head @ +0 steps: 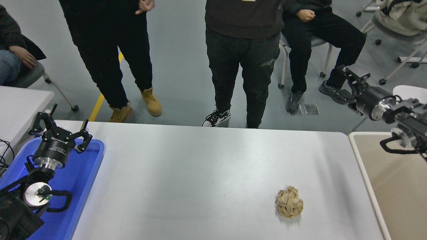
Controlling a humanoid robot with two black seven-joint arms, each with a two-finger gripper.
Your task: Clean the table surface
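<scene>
Left end effector splayed; right end effector raised, pointing left.

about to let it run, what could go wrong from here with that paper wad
The right gripper is raised past the table's far right corner, far from the paper wad, so it needs a long swing close to the people's legs. The wad is light and crumpled and may skid or roll toward the near edge when the gripper closes on it. The tray lies under the parked left gripper, so a drop there could hit it.
</scene>
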